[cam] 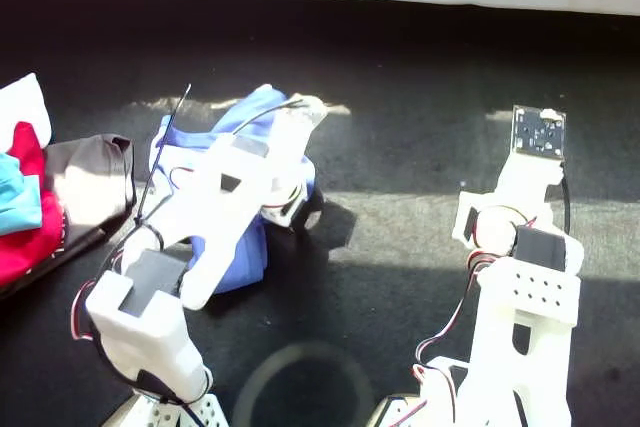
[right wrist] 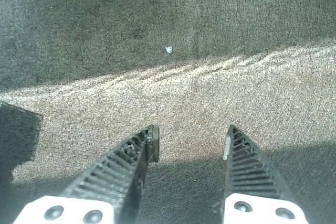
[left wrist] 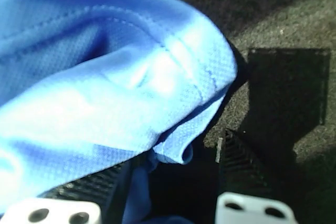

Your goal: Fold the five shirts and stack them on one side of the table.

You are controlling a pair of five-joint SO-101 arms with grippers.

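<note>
Left fingers (left wrist: 239,161) apart, blue shirt (left wrist: 105,77) over one; right fingers (right wrist: 126,166) apart above table (right wrist: 210,35); shirt pile (cam: 30,197) aside.

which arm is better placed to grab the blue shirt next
Left. The left gripper is at the blue shirt, jaws open with the cloth's edge between them. The right gripper is open over the table, apart from the shirt.

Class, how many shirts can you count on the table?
5: a blue shirt under the left arm; at the high view's left edge, a dark shirt, red shirt, turquoise shirt and white shirt. Others may be hidden.
</note>
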